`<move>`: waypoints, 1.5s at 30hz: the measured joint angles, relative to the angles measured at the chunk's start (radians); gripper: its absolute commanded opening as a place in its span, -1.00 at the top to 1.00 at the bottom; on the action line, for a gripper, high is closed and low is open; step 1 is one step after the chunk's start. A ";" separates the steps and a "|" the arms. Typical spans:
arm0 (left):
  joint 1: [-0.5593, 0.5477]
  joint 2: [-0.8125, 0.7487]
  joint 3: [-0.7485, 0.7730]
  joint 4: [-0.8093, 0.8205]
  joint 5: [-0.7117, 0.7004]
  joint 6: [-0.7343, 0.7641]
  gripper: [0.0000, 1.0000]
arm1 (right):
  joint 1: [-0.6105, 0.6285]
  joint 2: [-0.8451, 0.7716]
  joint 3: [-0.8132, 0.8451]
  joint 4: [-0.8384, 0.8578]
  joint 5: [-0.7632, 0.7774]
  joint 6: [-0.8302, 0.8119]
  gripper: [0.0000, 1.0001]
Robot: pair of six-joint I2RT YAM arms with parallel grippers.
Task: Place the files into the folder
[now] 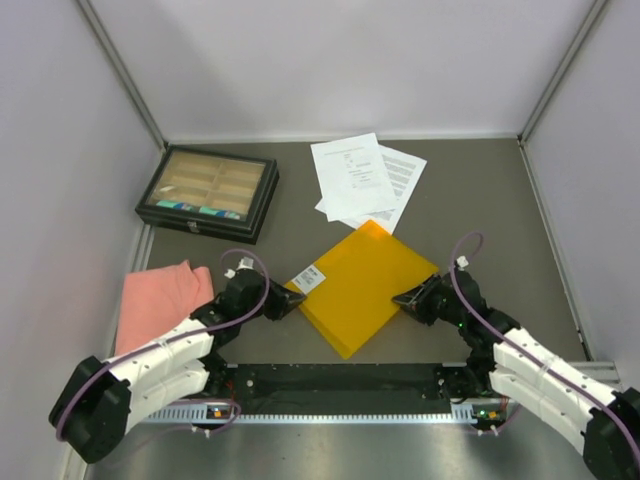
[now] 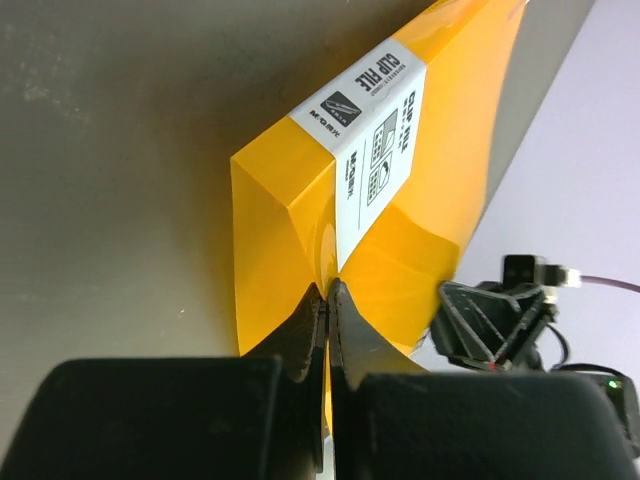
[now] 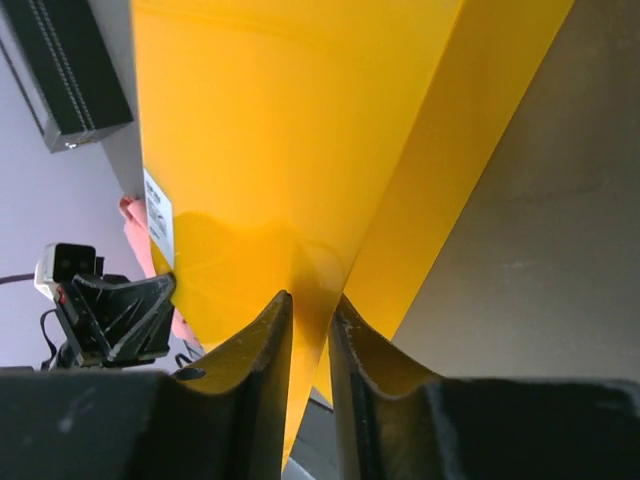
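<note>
Looking down, what is the biggest thing you see? asks Mia.

Me: The grey table (image 1: 480, 200). In the middle of it lies the yellow folder (image 1: 365, 285). It is flat and turned like a diamond.

Mia: And where are the files?

Me: The files (image 1: 362, 180) are white sheets in a loose pile. From the folder they lie at twelve o'clock, right by its far corner. Their long sides run about from twelve to six.

Mia: What are your claws doing?

Me: My left claw (image 1: 290, 303) is pinched tight on the folder's corner at nine o'clock, next to the small white label (image 1: 308, 279). My right claw (image 1: 403, 298) sits partway along the lower right edge. It has one finger on each side of a yellow sheet of the folder. The gap is thin, and I cannot tell if it squeezes.

Mia: Which claw should fetch the files?

Me: I think the right one, because it is a bit nearer to them. I guess the folder has to be opened first, though.
</note>
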 measured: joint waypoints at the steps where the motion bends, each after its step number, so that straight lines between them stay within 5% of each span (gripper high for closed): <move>1: 0.000 0.004 0.007 -0.012 0.000 0.007 1.00 | 0.000 -0.016 0.000 0.000 0.009 -0.010 0.79; 3: 0.000 0.006 0.018 -0.024 0.003 0.024 1.00 | 0.000 -0.035 0.001 -0.001 0.022 -0.033 1.00; 7: 0.000 0.028 0.027 -0.029 0.031 0.069 1.00 | 0.000 -0.037 0.004 0.002 0.028 -0.072 1.00; 12: 0.001 0.154 0.056 -0.019 0.142 0.168 -0.02 | 0.000 -0.024 0.076 -0.087 0.065 -0.161 1.00; 14: -0.001 0.206 0.071 -0.021 0.217 0.217 -0.20 | 0.000 -0.026 0.131 -0.147 0.084 -0.206 1.00; 15: -0.001 0.218 0.079 -0.021 0.246 0.237 -0.70 | 0.000 -0.030 0.168 -0.187 0.099 -0.233 1.00; 17: -0.003 0.226 0.099 -0.021 0.306 0.288 -0.89 | 0.001 -0.043 0.230 -0.245 0.129 -0.276 1.00; 24: -0.003 0.181 0.340 -0.170 0.420 0.523 -0.93 | 0.002 -0.034 0.507 -0.524 0.193 -0.464 1.00; 32: -0.003 0.126 0.589 -0.386 0.328 0.748 -0.93 | 0.002 0.138 0.893 -0.784 0.171 -0.702 1.00; 38: -0.003 0.127 0.648 -0.460 0.238 0.777 -0.92 | 0.002 0.320 1.093 -0.907 0.142 -0.870 1.00; 45: -0.003 0.125 0.595 -0.460 0.173 0.748 -0.96 | 0.038 0.454 1.107 -0.921 0.063 -0.911 1.00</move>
